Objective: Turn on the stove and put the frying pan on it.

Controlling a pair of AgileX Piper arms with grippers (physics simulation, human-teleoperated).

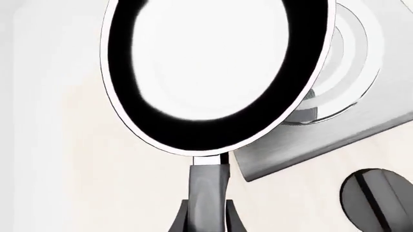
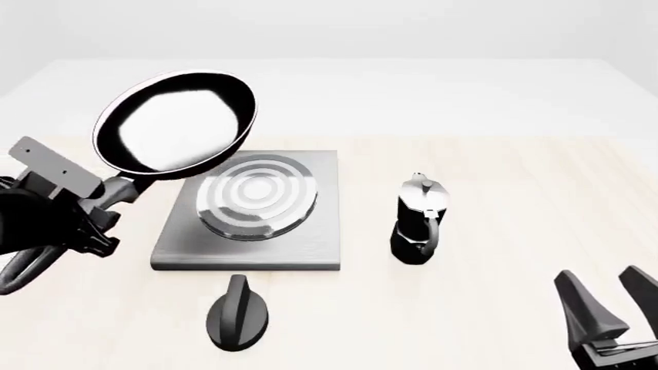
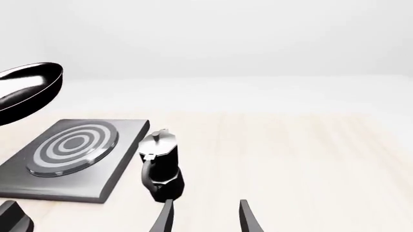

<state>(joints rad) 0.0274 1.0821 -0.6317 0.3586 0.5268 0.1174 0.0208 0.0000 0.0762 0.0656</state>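
We hold the round black glossy frying pan (image 2: 177,123) by its handle, left gripper (image 1: 206,220) jaws clamped, raised over the brushed-grey square stove (image 2: 308,239) for placement. Right gripper (image 2: 609,304) jaws stand apart.

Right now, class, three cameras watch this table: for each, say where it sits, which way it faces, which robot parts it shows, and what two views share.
Front view: fixed above and behind the arms, facing forward and down at the stove, knob and moka pot; shows the left pincer and right pincer.
Left wrist view: behind the left pincer, looking along the frying pan handle it grips.
Right wrist view: behind the open right pincer, facing the pot.
Shared: all three show pan and stove.
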